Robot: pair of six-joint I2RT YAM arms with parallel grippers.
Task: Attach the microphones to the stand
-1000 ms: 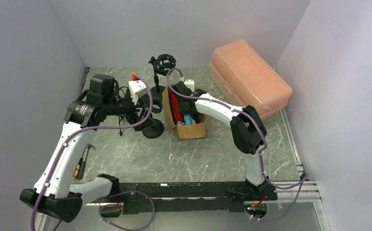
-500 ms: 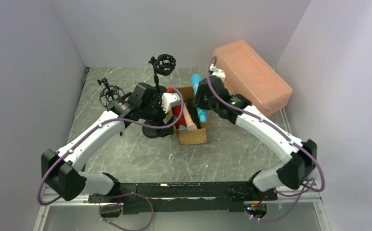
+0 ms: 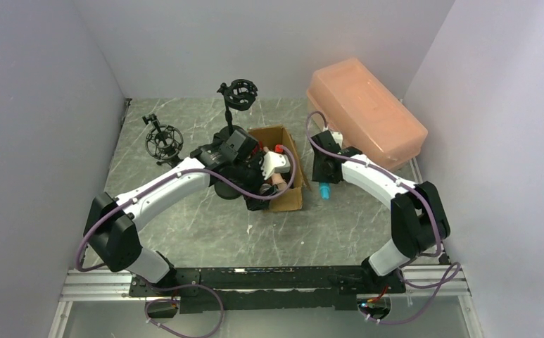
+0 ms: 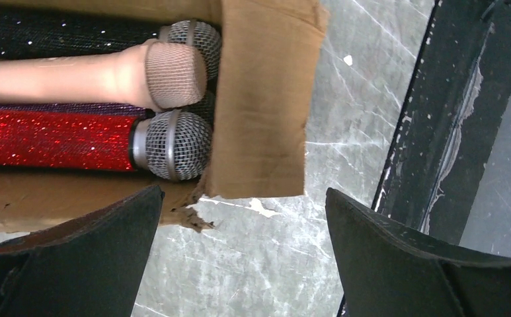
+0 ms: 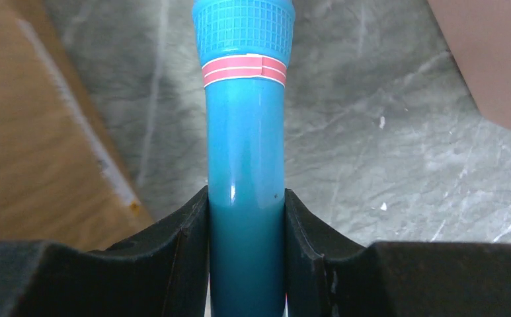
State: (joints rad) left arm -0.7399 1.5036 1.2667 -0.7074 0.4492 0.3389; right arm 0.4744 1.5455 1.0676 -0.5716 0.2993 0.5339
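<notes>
The right gripper (image 5: 246,198) is shut tight on the blue mic (image 5: 244,132), with one finger pressed on each side of its handle. The head with the pink band sticks out past the fingers. From above, this mic (image 3: 324,190) is just right of the middle of the frame, beside the box (image 3: 288,197) and over the table (image 3: 339,225). I cannot tell if it touches the table. The left gripper (image 4: 242,198) has its fingers spread as wide as they go and holds nothing. It hangs over the near end of the box, in the middle of the frame. The other mics lie side by side in the box. The red mic (image 4: 54,139) is closest to the fingers, then a thin strip of the purple mic (image 4: 54,107), then the peach mic (image 4: 74,76), then a dark mic (image 4: 61,30). Farther back, two stands are waiting with nothing in their rings: the left stand (image 3: 163,141) at the upper left and the back stand (image 3: 238,94) at the top middle. A big pink case (image 3: 367,113) sits at the upper right. I think the step now is taking the blue mic to a stand. Next, the right arm needs to swing left and back, line the handle up with a ring, and push it in gently. The left gripper looks ready to go down for the red mic.
</notes>
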